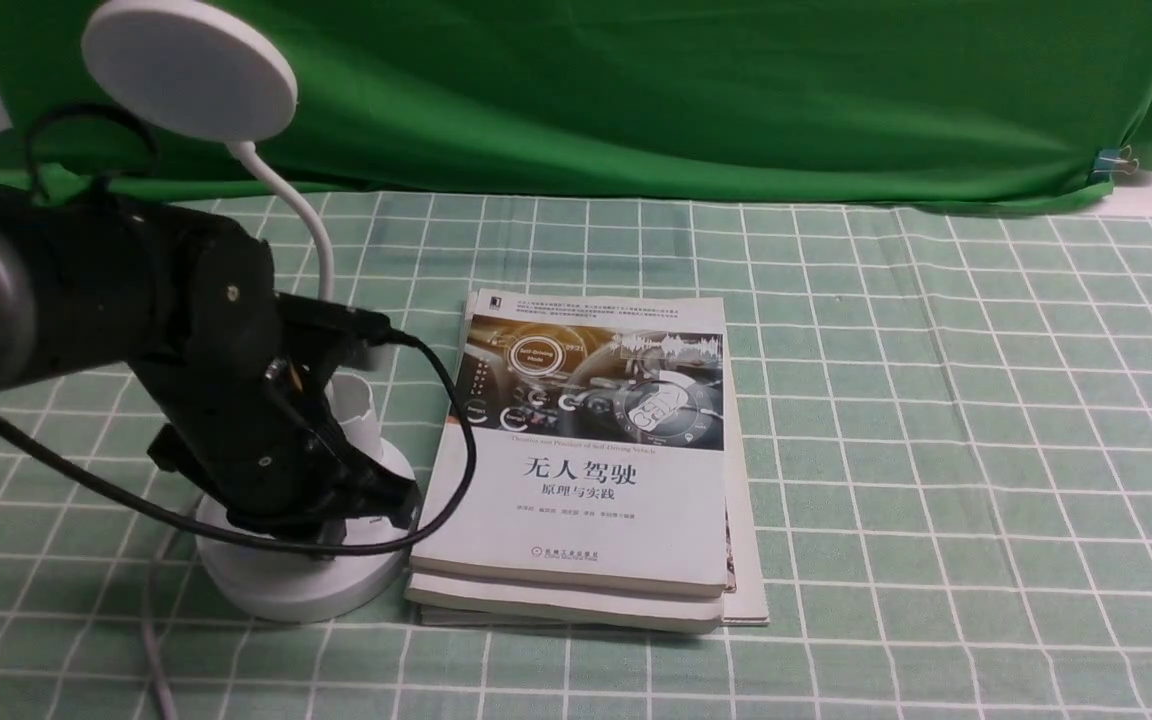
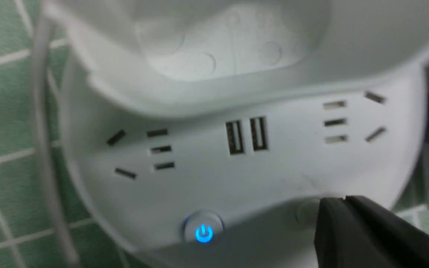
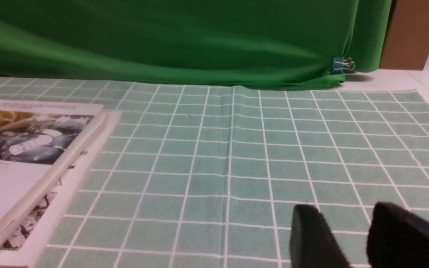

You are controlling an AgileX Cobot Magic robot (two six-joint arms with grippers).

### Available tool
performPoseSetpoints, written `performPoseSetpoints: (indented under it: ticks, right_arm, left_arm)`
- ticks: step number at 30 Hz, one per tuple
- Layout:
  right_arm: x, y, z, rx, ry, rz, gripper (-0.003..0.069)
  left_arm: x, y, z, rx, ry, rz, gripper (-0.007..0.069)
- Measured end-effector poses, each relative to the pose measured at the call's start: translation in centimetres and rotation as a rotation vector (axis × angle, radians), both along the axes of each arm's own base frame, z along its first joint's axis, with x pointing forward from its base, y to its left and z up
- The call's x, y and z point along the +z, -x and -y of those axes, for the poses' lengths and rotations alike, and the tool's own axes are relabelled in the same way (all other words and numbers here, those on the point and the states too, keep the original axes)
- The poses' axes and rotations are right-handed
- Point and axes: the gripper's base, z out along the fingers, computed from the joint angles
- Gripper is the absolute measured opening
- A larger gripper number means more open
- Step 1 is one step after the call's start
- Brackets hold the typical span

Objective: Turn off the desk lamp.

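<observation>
My left gripper [image 2: 344, 201] clenched, holding nothing, tip just beside round button [image 2: 305, 213] on lamp [image 1: 291, 585] base. Blue button [image 2: 203, 232] glows. My right gripper [image 3: 343, 223] released, over cloth [image 3: 199, 149].

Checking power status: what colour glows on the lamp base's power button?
Blue, on the white plastic desk lamp's round button; clearest in left wrist view.

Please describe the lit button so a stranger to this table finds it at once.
On the checked tablecloth, left of the books, stands the white desk lamp. Near the rim of its round base sits a small button. Only it glows with a blue power symbol; the second button beside the left pincer is unlit.
</observation>
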Motion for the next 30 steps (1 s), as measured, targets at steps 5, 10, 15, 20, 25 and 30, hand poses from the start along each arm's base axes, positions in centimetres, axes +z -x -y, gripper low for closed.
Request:
performPoseSetpoints:
  ticks: [5,10,15,20,25,30]
  right_arm:
    - [0.0,0.0,0.0,0.000,0.000,0.000,0.0242]
    - [0.0,0.0,0.0,0.000,0.000,0.000,0.0242]
    - [0.0,0.0,0.0,0.000,0.000,0.000,0.0242]
    - [0.0,0.0,0.0,0.000,0.000,0.000,0.0242]
    - [0.0,0.0,0.0,0.000,0.000,0.000,0.0242]
    - [0.0,0.0,0.0,0.000,0.000,0.000,0.0242]
  left_arm:
    - [2.3,0.7,-0.2,0.000,0.022,0.066,0.0001]
    - [4.9,2.3,-0.7,0.004,0.058,0.133,0.0001]
    - [7.8,6.5,-2.0,0.018,0.132,0.305,0.0001]
    - [9.4,12.3,-3.8,0.041,0.234,0.567,0.0001]
    - [8.2,17.6,-5.8,0.079,0.341,0.879,0.0001]
    - [6.2,20.8,-7.1,0.113,0.422,1.093,0.0001]
